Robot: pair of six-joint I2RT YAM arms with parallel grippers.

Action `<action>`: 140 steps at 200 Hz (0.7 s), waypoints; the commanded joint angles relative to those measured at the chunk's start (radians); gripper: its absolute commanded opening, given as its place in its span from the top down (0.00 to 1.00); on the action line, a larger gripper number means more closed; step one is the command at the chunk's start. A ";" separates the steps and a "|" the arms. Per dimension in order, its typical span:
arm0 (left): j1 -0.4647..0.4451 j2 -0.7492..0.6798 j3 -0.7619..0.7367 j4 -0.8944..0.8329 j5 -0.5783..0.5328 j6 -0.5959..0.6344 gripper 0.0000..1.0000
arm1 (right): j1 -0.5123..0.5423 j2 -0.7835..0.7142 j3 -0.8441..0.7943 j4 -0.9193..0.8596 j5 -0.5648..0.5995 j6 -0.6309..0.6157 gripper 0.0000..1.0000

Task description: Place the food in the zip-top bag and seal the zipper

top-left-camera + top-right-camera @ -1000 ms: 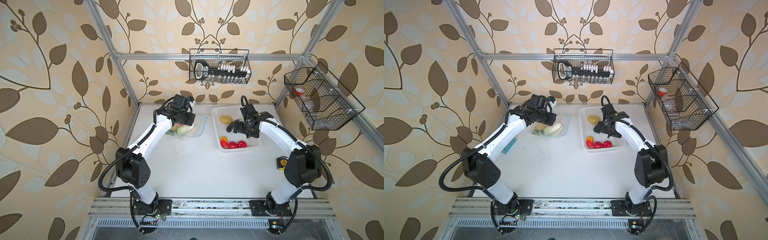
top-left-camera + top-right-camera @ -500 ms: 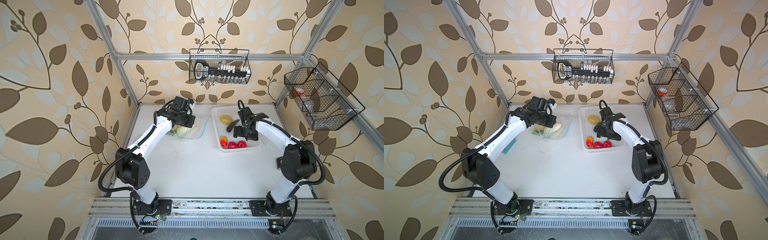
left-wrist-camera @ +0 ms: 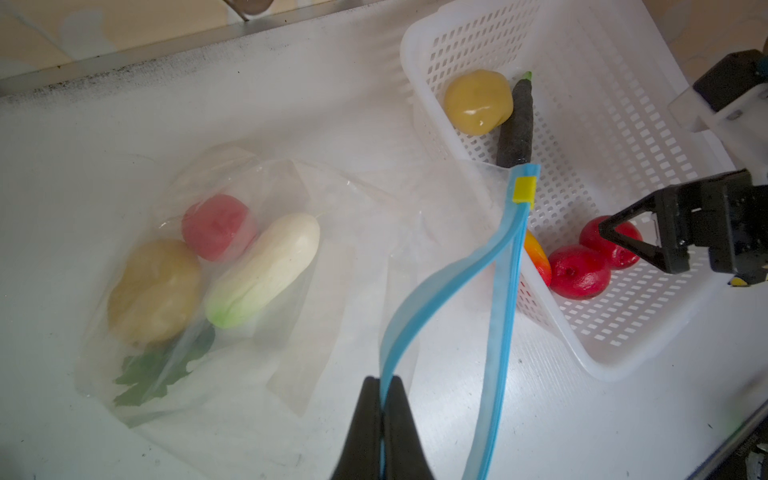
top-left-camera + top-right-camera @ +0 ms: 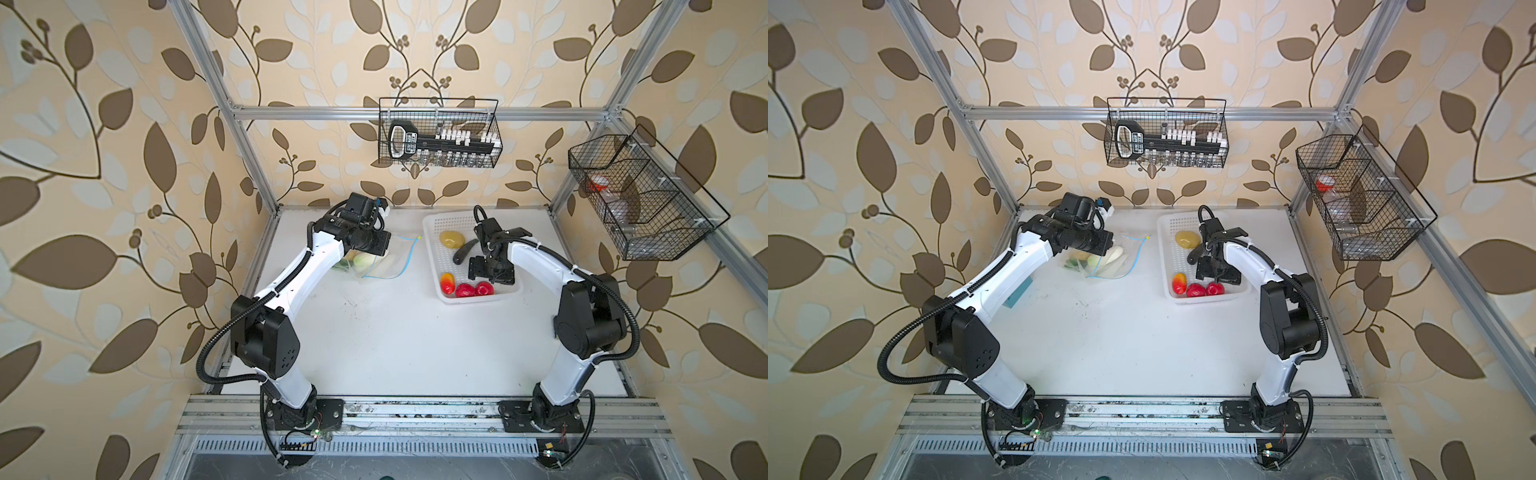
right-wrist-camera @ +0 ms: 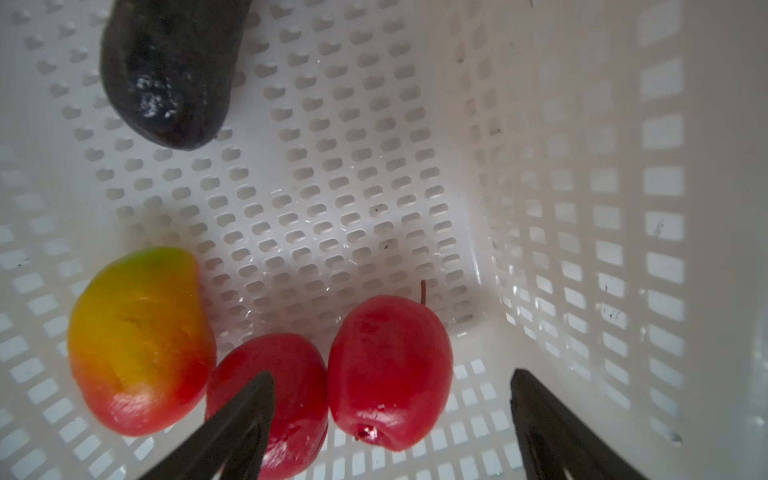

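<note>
While your left gripper is clenched on the light-blue zipper, holding one lip of the strip bowed away from the other, the zip-top bag lies on the white table. It is just beside the white perforated basket, on the side nearer your left arm. The yellow slider sits at the strip's end closest to the basket wall.

Inside the bag are a potato, a red tomato, a white-green cabbage and a green leaf.

Inside the basket, your right gripper hangs with jaws spread wide, grasping nothing, one finger on either side of a stemmed red apple. A second red fruit touches that apple, and a red-yellow mango lies just beside it. A dark eggplant and a second potato touch each other at the basket's opposite end.
</note>
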 commanded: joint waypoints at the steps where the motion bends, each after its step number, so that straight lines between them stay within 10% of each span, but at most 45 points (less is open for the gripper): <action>1: 0.014 -0.025 0.016 -0.010 0.029 -0.012 1.00 | -0.008 0.030 -0.013 -0.013 0.022 -0.009 0.13; 140: 0.020 -0.022 0.013 -0.008 0.048 -0.022 1.00 | -0.008 0.109 -0.013 -0.026 0.022 -0.035 0.18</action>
